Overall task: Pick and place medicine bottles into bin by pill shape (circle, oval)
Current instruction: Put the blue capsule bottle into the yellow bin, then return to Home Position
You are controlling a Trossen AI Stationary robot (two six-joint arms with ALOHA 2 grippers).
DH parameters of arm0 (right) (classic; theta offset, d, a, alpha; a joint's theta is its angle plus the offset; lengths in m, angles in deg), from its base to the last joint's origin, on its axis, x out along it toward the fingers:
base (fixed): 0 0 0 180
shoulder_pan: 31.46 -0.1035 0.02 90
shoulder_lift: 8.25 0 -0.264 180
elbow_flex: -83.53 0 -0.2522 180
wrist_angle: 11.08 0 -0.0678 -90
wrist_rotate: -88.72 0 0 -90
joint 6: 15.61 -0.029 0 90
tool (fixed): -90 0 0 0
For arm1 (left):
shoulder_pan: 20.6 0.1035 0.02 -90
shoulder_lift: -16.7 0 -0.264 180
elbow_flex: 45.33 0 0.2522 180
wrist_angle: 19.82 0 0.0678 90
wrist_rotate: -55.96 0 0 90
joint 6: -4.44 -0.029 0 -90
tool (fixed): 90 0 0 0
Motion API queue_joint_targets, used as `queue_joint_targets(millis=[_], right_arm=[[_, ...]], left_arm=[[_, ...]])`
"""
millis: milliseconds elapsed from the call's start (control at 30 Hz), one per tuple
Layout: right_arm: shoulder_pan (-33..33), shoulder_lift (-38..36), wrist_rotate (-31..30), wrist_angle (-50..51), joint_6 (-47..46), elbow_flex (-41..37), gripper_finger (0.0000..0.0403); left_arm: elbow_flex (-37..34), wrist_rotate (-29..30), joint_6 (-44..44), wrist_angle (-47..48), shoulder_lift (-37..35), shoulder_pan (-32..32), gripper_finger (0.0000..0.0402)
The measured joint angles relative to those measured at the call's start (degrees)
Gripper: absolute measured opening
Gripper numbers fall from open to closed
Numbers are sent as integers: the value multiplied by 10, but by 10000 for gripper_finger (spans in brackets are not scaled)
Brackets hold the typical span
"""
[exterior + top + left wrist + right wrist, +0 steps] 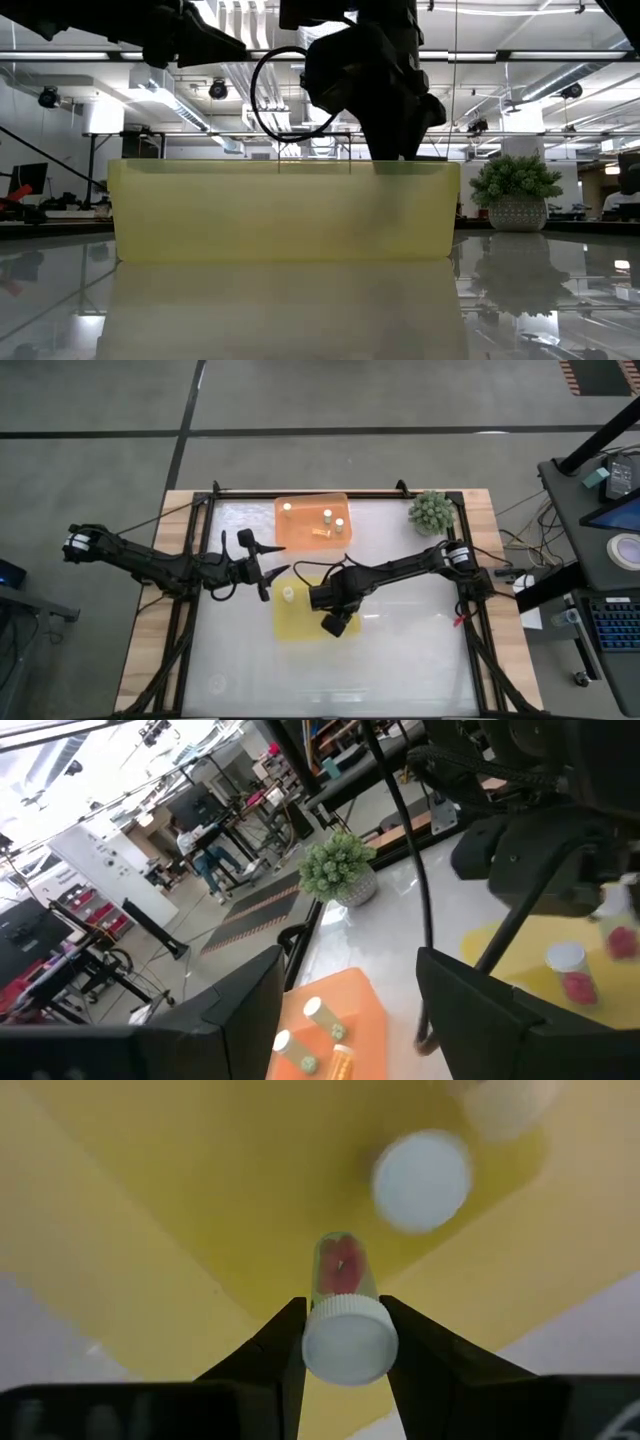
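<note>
Two arms: right tool (342, 1342) pinching bottle (343, 1320) above yellow bin (298, 622); left tool (262, 573) spread, idle.

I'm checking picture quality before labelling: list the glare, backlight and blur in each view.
High view: even light, pale sheen on the table. Low view: bright ceiling lights turn the arms into silhouettes; the tabletop mirrors the yellow bin. Left wrist view: window glare washes out one corner. Right wrist view: the held bottle is sharp between the right gripper fingers; a second bottle beyond is blurred.

The yellow bin (300, 622) is crowded by the right pincer (335, 622); the orange bin (300, 528) lies open from above.
</note>
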Motion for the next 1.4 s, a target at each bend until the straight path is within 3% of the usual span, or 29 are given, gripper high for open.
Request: queue_joint_targets(millis=[67, 733, 1100, 1400], right_arm=[[1, 0, -22, -4, 4, -1, 109], [6, 21, -10, -34, 30, -4, 111], [13, 11, 10, -30, 29, -4, 173], [16, -59, -1, -15, -8, -4, 178]], left_arm=[[0, 0, 3, 0, 0, 0, 212], [0, 0, 4, 0, 0, 0, 212], [0, 0, 4, 0, 0, 0, 212], [1, 0, 1, -18, -1, 0, 212]])
